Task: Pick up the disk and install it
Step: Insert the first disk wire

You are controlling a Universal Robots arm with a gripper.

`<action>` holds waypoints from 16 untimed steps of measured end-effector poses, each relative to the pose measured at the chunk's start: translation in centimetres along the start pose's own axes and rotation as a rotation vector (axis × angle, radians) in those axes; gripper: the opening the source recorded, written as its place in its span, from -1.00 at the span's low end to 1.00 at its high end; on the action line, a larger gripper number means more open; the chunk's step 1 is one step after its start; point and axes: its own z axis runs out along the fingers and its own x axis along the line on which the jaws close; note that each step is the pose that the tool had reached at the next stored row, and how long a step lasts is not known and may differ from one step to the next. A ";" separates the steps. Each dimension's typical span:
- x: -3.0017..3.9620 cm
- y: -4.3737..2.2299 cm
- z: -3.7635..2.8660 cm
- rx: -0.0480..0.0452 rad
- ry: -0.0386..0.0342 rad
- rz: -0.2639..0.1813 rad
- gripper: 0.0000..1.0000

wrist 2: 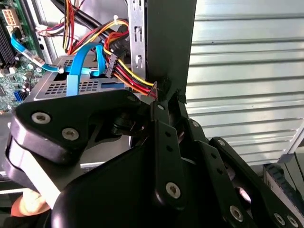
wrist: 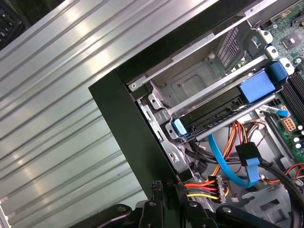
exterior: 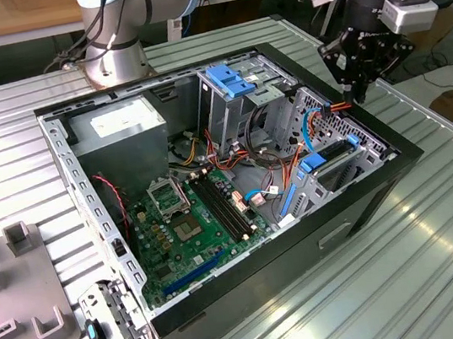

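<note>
At the open computer case's (exterior: 346, 228) edge, on the exterior view's right, I am holding my gripper (exterior: 358, 94) around the red, yellow and black power cable (wrist: 204, 187). I cannot tell whether it is clenched or released. The disk (wrist: 213, 111) is sitting in the drive bay just inside the case wall, its blue carrier showing at both ends and a thin blue cable (wrist: 228, 161) running nearby. I am judging it rigid, fairly heavy and sensitive to knocks, with slippery metal faces, so the plastic carrier frame is looking like the safest hold.
</note>
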 end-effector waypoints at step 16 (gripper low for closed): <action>-0.25 -0.06 0.32 0.0032 0.0052 -0.026 -0.52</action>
